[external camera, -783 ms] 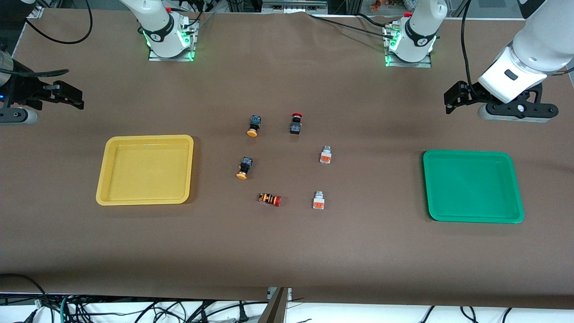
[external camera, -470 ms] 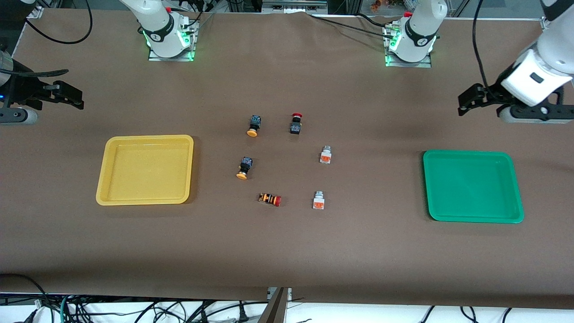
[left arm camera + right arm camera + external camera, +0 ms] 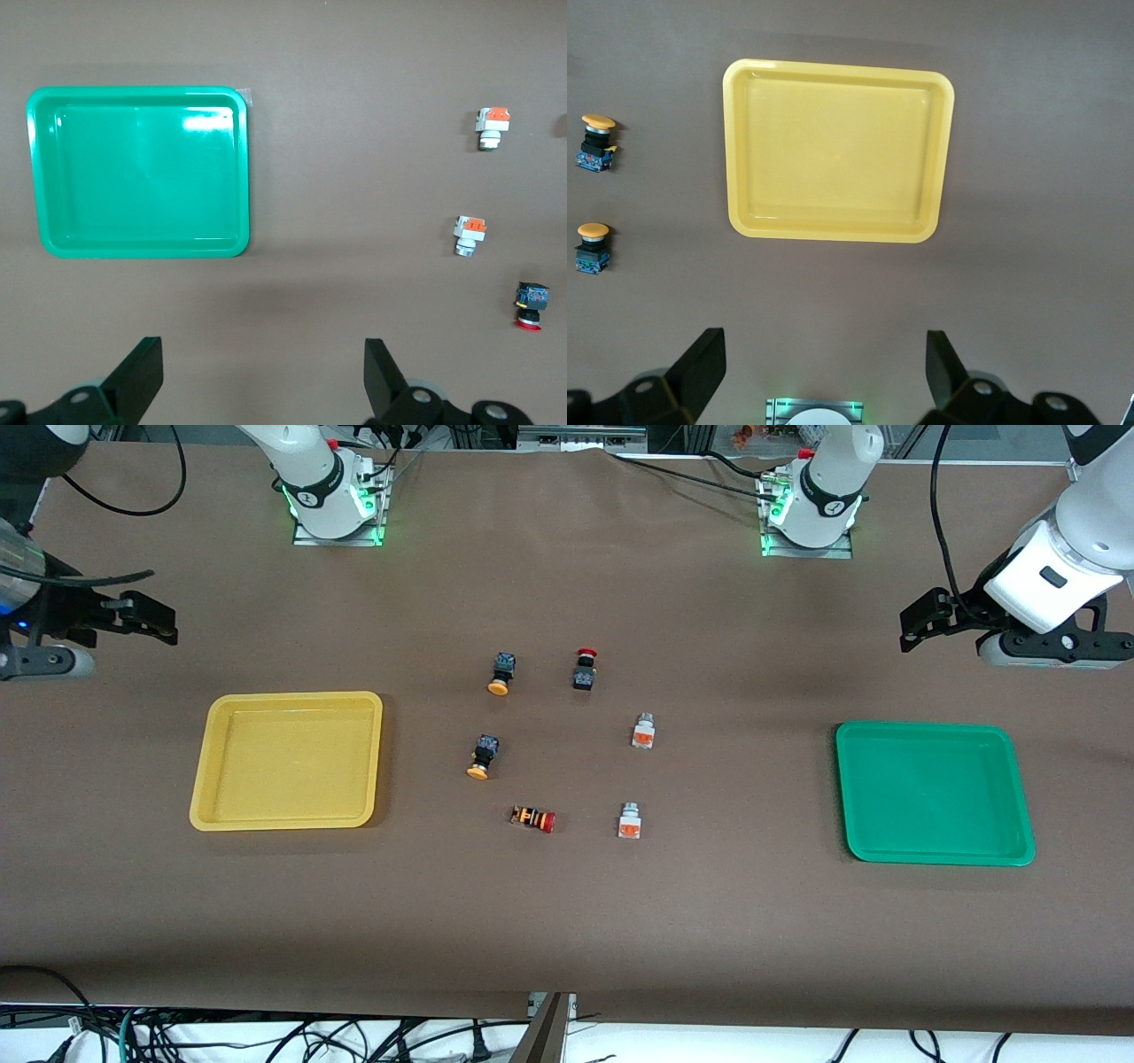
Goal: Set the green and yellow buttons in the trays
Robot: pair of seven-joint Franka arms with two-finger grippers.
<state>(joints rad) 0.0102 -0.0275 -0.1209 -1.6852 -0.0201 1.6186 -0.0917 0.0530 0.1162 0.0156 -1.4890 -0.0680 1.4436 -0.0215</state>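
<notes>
Wide bare brown table covering all around the central cluster of buttons. Shallow yellow plastic tray toward the right arm's end, shallow green plastic tray toward the left arm's end, both empty. Between them, well apart from either: two black-bodied buttons with orange-yellow caps, two white-bodied buttons with orange marks, a black-bodied red-capped button, an orange-striped red-capped button nearest the front camera. Right gripper up over bare table beside the yellow tray, fingers spread, empty. Left gripper over bare table by the green tray, fingers spread, empty.
</notes>
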